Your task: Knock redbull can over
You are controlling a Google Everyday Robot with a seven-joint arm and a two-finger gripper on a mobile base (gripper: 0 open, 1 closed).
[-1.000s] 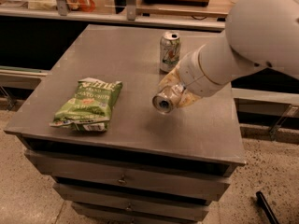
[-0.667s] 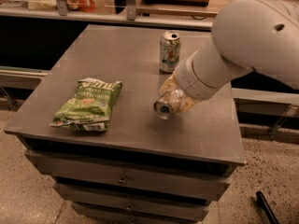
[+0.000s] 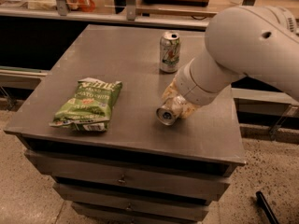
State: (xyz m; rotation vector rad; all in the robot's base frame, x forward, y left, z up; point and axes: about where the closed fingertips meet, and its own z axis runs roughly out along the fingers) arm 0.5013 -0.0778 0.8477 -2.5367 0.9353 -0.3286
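Note:
The redbull can [image 3: 166, 114] lies on its side on the grey table [image 3: 126, 69], right of centre, with its silver end facing the camera. Its body is mostly hidden by my gripper [image 3: 177, 104]. The gripper comes in from the right on the big white arm [image 3: 243, 45] and is opening around the can, with cream fingers [image 3: 188, 109] on either side of it. The can rests low at the table surface.
A silver-white can with green markings [image 3: 169, 52] stands upright just behind the gripper. A green chip bag [image 3: 87, 104] lies flat at the table's left front. The table's right edge is close to the gripper. Drawers sit below the tabletop, and a counter runs behind it.
The arm has moved down a little. The gripper and the lying can have shifted slightly toward the table's front. The upright can and the chip bag have not moved.

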